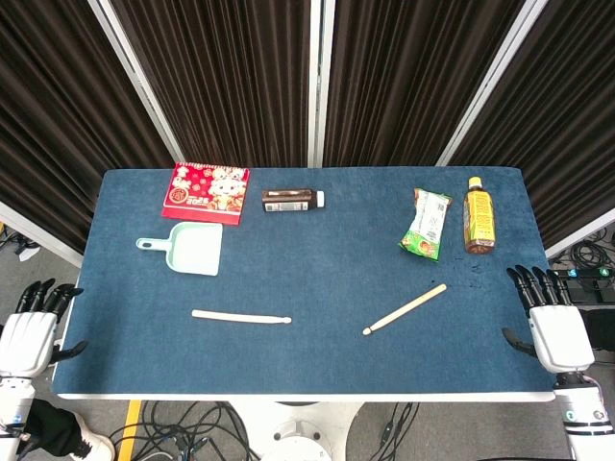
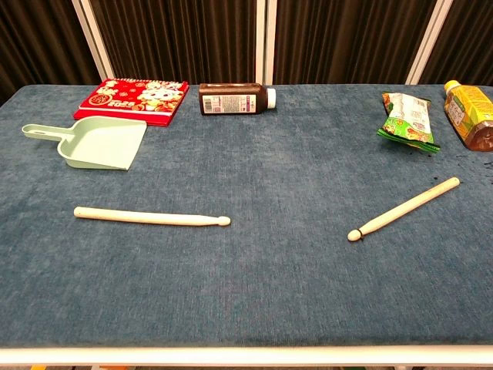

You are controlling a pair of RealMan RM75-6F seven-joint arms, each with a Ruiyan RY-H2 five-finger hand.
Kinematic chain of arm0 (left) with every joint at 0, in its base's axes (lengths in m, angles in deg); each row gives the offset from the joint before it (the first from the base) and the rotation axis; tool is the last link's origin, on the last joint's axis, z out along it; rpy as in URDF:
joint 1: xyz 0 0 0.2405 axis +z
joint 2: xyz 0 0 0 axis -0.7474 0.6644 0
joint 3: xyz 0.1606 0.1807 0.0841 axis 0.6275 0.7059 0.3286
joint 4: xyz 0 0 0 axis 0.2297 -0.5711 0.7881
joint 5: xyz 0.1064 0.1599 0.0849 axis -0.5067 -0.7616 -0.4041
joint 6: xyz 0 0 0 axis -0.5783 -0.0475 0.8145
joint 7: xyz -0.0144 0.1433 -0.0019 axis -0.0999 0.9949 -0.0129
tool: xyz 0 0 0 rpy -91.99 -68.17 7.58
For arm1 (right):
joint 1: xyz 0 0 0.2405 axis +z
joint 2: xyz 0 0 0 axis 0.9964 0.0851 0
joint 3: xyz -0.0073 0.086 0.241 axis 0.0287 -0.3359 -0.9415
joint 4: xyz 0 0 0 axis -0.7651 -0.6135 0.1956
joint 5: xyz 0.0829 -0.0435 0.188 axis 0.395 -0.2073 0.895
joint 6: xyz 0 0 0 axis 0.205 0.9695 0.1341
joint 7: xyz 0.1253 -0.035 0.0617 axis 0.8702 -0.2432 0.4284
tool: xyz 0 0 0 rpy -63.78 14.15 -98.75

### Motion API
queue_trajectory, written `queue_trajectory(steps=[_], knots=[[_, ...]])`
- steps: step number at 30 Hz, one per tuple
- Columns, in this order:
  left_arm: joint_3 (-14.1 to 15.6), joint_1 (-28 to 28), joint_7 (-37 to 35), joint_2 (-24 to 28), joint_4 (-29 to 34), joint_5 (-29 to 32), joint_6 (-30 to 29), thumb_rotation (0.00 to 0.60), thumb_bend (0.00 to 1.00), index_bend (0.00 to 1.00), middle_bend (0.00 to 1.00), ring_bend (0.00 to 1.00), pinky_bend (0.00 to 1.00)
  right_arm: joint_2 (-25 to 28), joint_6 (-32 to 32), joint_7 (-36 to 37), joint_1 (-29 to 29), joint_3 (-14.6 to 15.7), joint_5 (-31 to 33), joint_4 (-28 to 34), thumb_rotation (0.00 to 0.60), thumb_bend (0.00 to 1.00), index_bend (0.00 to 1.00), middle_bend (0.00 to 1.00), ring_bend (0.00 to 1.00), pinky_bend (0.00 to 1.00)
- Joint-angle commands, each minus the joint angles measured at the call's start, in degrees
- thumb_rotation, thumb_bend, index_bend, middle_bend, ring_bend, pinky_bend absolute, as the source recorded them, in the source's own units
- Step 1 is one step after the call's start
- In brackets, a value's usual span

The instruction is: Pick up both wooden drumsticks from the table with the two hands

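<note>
Two pale wooden drumsticks lie on the blue table. The left drumstick [image 1: 240,316] [image 2: 151,217] lies nearly level, its tip pointing right. The right drumstick [image 1: 405,309] [image 2: 403,209] lies slanted, tip toward the near left. My left hand [image 1: 29,329] hangs off the table's left near corner, fingers apart and holding nothing. My right hand [image 1: 550,319] sits off the right near corner, fingers spread, also holding nothing. Neither hand shows in the chest view.
A mint dustpan [image 1: 190,248] [image 2: 94,142], a red desk calendar and a brown bottle lying on its side [image 1: 292,200] [image 2: 236,99] sit at the back left. A green snack bag [image 1: 427,224] [image 2: 407,121] and a tea bottle [image 1: 479,215] [image 2: 469,113] lie at the back right.
</note>
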Motion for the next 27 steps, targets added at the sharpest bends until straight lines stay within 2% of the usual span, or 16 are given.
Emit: queue_trajectory(steps=[1,10,13,18,22,27], knots=[[-0.21,0.09,0.18,-0.5,-0.41,0.16,-0.39,0.6,0.0,0.21,0.17,0.06,0.09,0.06,0.16,0.06,0.05,0.01,-0.19,0.09,0.6,0.1,0.0,0.08,0.0,0.04],[-0.46,0.9,1.3,-0.75,0.21,0.46,-2.02,0.6,0.0,0.21,0.17,0.06,0.09,0.32,0.62,1.57,0.41,0.31,-1.76,-0.65,0.6,0.1,0.0,0.11,0.0,0.07],[-0.59,1.11,1.43,-1.06,0.32,0.29,-2.7,0.6,0.0,0.21,0.17,0.06,0.09,0.16,-1.14,3.53,2.13,0.24,-3.0,-2.07,0.6,0.18,0.04,0.15,0.0,0.1],[-0.79,0.82,2.25,-1.27,0.61,0.23,-2.53,0.6,0.0,0.21,0.17,0.06,0.09,-2.07,-10.39,4.84,8.43,-0.22,-3.17,-7.34,0.6,0.24,0.18,0.26,0.04,0.17],[-0.78,0.86,2.5,-1.14,1.09,-0.01,-2.78,0.6,0.0,0.21,0.17,0.06,0.09,-5.25,-19.46,3.34,14.05,-0.15,-2.48,-12.39,0.6,0.24,0.24,0.29,0.06,0.19],[-0.55,1.15,3.0,-1.03,1.62,0.57,-2.47,0.6,0.0,0.21,0.17,0.06,0.09,-11.69,-26.2,1.5,19.18,0.32,-2.48,-21.14,0.6,0.15,0.31,0.34,0.1,0.23]])
